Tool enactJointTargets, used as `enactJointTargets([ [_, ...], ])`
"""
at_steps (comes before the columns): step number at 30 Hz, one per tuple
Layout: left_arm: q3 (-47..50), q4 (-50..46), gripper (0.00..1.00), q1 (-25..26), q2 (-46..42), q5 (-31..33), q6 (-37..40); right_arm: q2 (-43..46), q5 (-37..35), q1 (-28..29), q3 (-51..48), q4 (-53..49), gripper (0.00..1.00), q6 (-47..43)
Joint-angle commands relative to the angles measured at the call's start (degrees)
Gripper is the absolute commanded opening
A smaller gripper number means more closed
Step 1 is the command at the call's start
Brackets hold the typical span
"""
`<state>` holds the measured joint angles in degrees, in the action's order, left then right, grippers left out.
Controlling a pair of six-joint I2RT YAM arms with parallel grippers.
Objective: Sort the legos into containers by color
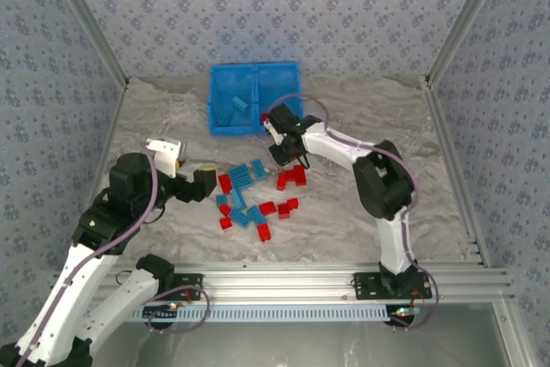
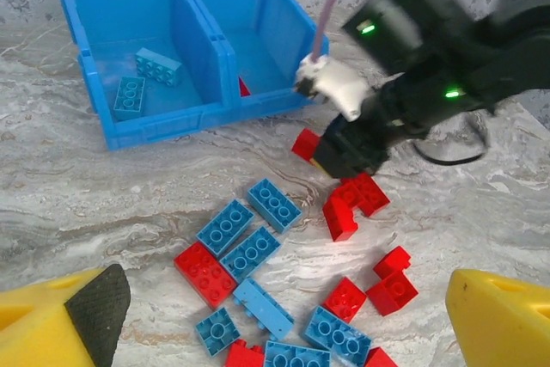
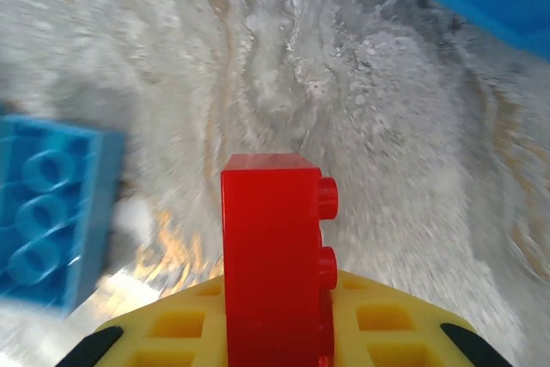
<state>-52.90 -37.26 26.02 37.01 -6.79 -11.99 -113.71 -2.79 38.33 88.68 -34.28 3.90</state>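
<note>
Marbled grey-white sheeting covers the table (image 1: 172, 118), boxed in by patterned wallpaper walls. At the left, the left gripper (image 1: 203, 181) stands released, its yellow fingers (image 2: 503, 320) spread wide and holding nothing, facing the pile. Just to its right, the loose red and light-blue rectangular plastic lego bricks (image 1: 253, 195) lie scattered on the table between the arms. Beyond them, at the far side, sits the bright blue rectangular plastic bin (image 1: 255, 67); its left compartment holds two light-blue bricks (image 2: 157, 66), and a sliver of red (image 2: 243, 88) shows in the right one. Right of the pile, the right gripper (image 1: 284, 154) is clenched on one red brick (image 3: 275, 255), near the bin's near wall.
</note>
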Motion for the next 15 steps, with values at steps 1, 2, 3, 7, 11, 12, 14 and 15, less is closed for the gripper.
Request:
enactJointTargets([
  [1, 0.99, 1.98, 0.98, -0.92, -1.04, -2.43, 0.22, 11.48, -0.87, 0.79, -1.78, 5.58, 0.25, 3.46],
  [2, 1.21, 2.59, 0.98, -1.25, -1.28, -3.58, 0.14, 13.47, -1.48, 0.70, -1.85, 6.65, 0.25, 4.33],
  [3, 1.49, 2.98, 0.98, -1.56, -1.49, -4.63, 0.04, 14.28, -2.09, 0.53, -1.42, 7.38, 0.25, 5.04],
  [7, 2.25, 4.93, 0.98, -2.88, -2.21, -9.72, -0.05, 11.01, -6.08, -0.54, 5.44, 7.89, 0.25, 7.05],
  [11, 2.72, 5.49, 0.99, -3.40, -2.55, -11.84, -0.28, -1.06, -10.29, -1.75, 20.18, 2.32, 0.24, 7.81],
  [12, 2.80, 5.57, 0.99, -3.41, -2.56, -11.85, -0.52, -4.11, -11.17, -2.00, 23.95, 1.00, 0.24, 7.98],
  [14, 2.90, 5.70, 0.99, -3.52, -2.48, -11.89, -0.76, -10.89, -12.94, -2.79, 32.02, -1.85, 0.23, 8.37],
  [15, 2.92, 5.63, 0.99, -3.61, -2.41, -11.86, -0.76, -13.79, -13.52, -3.19, 35.83, -3.42, 0.23, 8.99],
])
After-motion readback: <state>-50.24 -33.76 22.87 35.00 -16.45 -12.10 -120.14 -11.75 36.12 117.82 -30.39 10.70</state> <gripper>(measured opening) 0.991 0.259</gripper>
